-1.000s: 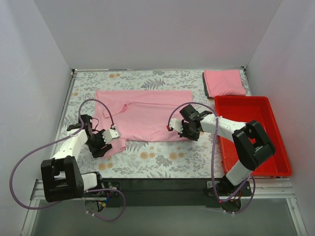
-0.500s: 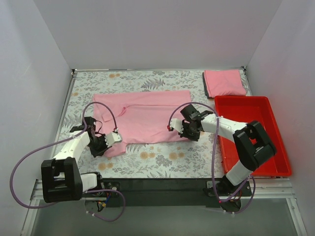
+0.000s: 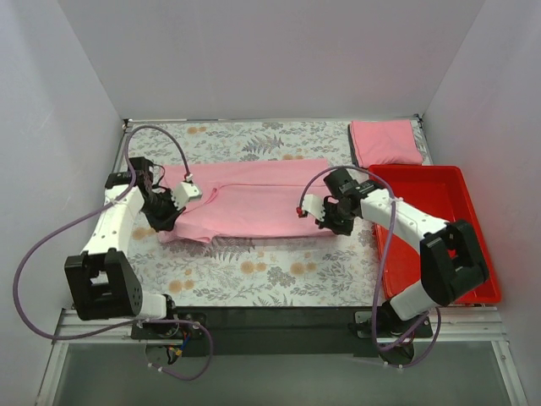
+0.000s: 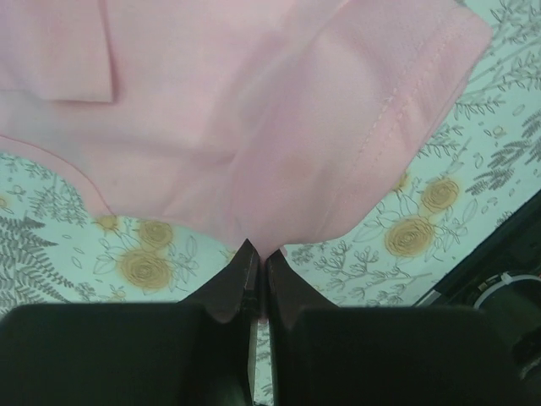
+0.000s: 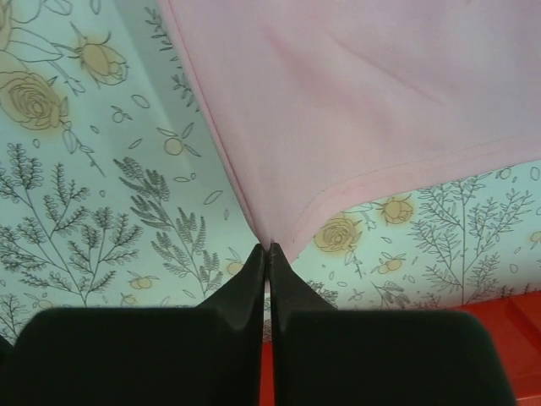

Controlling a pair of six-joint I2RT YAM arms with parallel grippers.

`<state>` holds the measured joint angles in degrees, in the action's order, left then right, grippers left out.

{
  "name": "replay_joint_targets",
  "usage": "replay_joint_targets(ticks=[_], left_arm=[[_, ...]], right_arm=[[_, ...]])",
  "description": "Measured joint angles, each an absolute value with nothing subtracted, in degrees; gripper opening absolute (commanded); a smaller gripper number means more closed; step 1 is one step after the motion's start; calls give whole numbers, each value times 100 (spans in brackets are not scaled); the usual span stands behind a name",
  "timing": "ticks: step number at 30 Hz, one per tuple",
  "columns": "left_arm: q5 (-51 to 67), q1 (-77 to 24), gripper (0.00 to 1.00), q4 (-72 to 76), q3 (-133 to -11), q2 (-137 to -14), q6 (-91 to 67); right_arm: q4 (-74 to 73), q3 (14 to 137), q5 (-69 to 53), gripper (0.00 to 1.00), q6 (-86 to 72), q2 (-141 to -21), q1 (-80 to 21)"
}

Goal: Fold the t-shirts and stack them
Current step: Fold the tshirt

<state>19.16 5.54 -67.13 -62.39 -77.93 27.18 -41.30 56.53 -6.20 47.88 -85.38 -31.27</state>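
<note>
A pink t-shirt [image 3: 254, 199] lies spread across the middle of the floral table, its near edge lifted at both ends. My left gripper [image 3: 166, 213] is shut on the shirt's near-left edge; in the left wrist view the pink t-shirt [image 4: 254, 127] hangs from the pinched fingertips [image 4: 245, 260]. My right gripper [image 3: 325, 218] is shut on the near-right hem; in the right wrist view the pink t-shirt [image 5: 363, 101] runs up from the closed gripper [image 5: 269, 250]. A folded pink t-shirt [image 3: 385, 142] sits at the back right corner.
A red tray [image 3: 473, 254] stands along the right side beside my right arm. The floral table cover [image 3: 254, 271] shows bare in front of the shirt. White walls close in the left, back and right. Purple cables loop off both arms.
My left gripper closed on the shirt's near-left edge and carried it back. The right gripper, still shut on the hem, shifted right and back. The shirt's near part has risen and folded back.
</note>
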Motion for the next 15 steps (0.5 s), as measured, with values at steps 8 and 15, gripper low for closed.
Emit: replay_joint_targets(ticks=[8,15], left_arm=[[1946,548,0,-6458,-7428,-9148,2401],[1879,379,0,-6294,-8407,-10228,2287]], right_arm=[[-4248,6554,-661,1,5166,-9371,-2781],[-4324,7120,-705,1,5413,-9966,-2602]])
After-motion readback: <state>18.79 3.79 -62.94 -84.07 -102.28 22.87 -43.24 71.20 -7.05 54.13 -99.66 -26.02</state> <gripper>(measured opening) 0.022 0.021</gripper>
